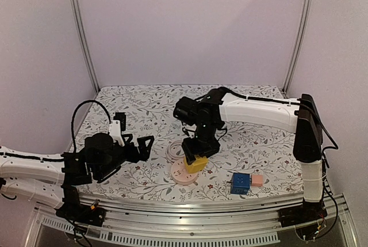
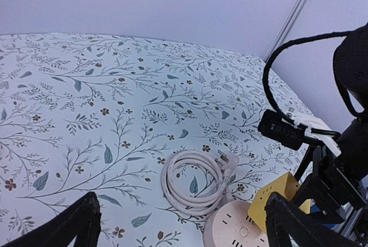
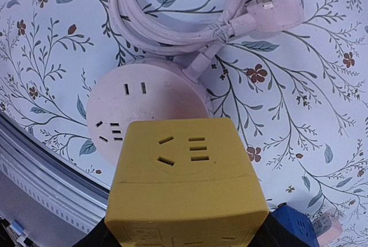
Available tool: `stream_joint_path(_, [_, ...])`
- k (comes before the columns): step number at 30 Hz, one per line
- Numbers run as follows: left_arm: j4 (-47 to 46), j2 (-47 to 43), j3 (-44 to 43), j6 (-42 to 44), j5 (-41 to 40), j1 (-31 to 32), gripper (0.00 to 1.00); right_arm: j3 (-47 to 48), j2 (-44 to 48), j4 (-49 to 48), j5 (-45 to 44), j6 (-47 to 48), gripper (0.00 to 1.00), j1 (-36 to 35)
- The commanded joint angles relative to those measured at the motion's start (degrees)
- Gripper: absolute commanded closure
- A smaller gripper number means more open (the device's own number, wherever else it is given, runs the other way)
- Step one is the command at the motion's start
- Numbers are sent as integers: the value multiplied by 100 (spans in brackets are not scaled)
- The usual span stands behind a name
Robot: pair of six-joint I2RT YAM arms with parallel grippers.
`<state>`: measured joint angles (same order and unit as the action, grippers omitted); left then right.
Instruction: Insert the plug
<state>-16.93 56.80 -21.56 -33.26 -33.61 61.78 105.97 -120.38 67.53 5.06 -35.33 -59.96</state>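
My right gripper [image 1: 198, 154] is shut on a yellow cube plug adapter [image 1: 195, 164], its socket face showing in the right wrist view [image 3: 187, 172]. It holds the cube over the right part of a round pink power socket [image 1: 180, 174] that lies flat on the table [image 3: 129, 100]. I cannot tell whether cube and socket touch. The socket's white cable [image 3: 172, 22] lies coiled just behind it, ending in a pink plug [image 3: 275, 8]. My left gripper [image 1: 144, 147] is open and empty, to the left of the socket, and its view shows the coil [image 2: 192, 181] ahead.
A blue cube [image 1: 240, 182] and a small pink cube [image 1: 257, 179] sit to the right of the socket near the front edge. A metal rail [image 1: 190, 204] runs along the front. The table carries a floral cloth [image 1: 144, 103], with purple walls behind.
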Motion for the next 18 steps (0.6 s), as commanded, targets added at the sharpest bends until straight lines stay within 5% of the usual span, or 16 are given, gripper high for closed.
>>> stream_joint_path(1, [-85,-89,117,-33,55,49,0,292,-268,69,-104,-29,99,-35])
stream_joint_path(18, [-161,24,119,-27,91,45,0,524,-585,438,-376,65,99,-34])
